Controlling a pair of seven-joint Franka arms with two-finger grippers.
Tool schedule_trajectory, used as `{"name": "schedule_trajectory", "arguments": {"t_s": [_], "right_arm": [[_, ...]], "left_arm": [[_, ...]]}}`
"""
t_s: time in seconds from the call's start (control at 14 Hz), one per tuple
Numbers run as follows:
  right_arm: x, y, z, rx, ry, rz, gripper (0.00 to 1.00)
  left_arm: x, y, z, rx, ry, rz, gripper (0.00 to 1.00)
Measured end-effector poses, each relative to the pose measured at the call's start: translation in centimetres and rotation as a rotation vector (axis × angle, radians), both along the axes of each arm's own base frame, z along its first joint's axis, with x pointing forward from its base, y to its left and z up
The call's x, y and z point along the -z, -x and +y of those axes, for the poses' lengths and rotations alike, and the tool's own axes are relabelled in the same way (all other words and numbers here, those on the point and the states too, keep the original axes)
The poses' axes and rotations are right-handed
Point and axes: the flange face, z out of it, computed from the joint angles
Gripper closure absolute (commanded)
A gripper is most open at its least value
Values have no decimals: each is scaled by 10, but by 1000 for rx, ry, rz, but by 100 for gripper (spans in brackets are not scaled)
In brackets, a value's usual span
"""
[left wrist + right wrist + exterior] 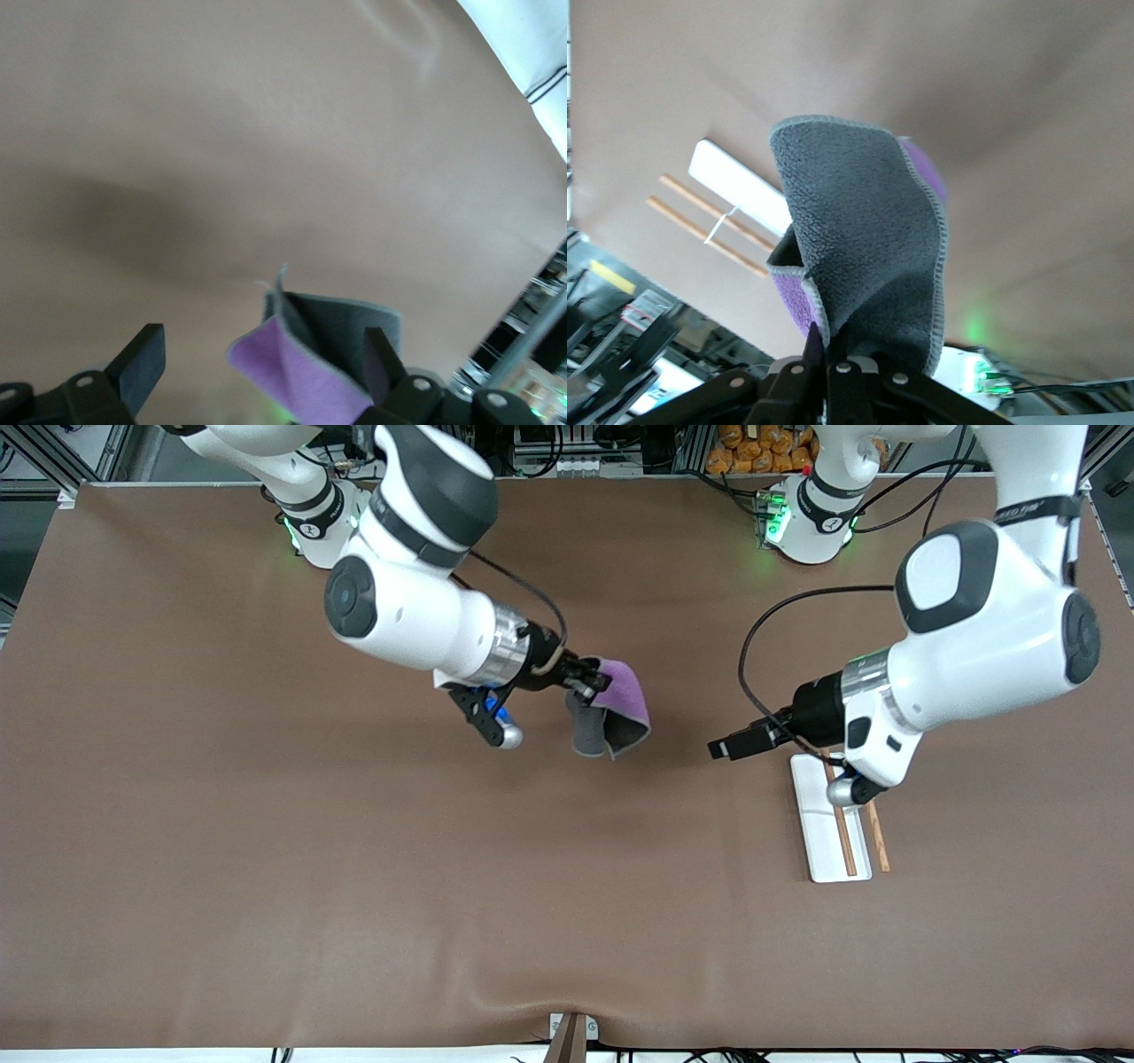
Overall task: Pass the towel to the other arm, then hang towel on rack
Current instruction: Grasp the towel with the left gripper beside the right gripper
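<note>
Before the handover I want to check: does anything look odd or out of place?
Nothing stands out. The purple-and-grey soft towel hangs from the shut right pincer; the white rack with wooden rods sits flat.

Robotics lab: brown-covered table (266, 868), aluminium framing (53, 456), cables (753, 655).
</note>
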Motion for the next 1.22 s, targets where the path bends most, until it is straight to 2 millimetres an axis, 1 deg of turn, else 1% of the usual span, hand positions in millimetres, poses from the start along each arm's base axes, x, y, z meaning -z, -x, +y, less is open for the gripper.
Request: {"name": "schedule_trajectory", "arguments": {"t_s": [0.14, 0.22, 0.29, 0.43, 0.57, 0.65, 0.86, 0.93, 1.08, 1.15, 1.22], "right_arm": [[-3, 8, 14, 20, -17, -12, 100], [-2, 10, 18, 20, -19, -13, 100], [0, 11, 22, 19, -21, -15, 100], [3, 14, 31, 29, -31, -17, 100], [6, 14, 37, 33, -37, -18, 100], [7, 14, 38, 33, -39, -19, 100], [1, 13, 38, 36, -47, -25, 100], [1, 12, 38, 36, -48, -26, 100], [0, 12, 38, 36, -48, -26, 100], [1, 12, 38, 36, -48, -25, 100], [1, 12, 38, 36, -47, -24, 100]], "left_arm": [[13, -4, -5, -22, 47, 44, 18], [18, -4, -8, -35, 56, 66, 21], [21, -3, -12, -51, 55, 90, 21], [25, 0, -22, -76, 47, 132, 25], [29, 7, -28, -59, 33, 172, 29], [31, 10, -29, -45, 22, 189, 32], [43, 17, -28, -12, -26, 237, 36], [47, 19, -26, 5, -49, 252, 39], [51, 23, -26, 15, -70, 277, 51], [51, 23, -26, 5, -74, 287, 55], [51, 24, -27, -3, -77, 294, 56]]}}
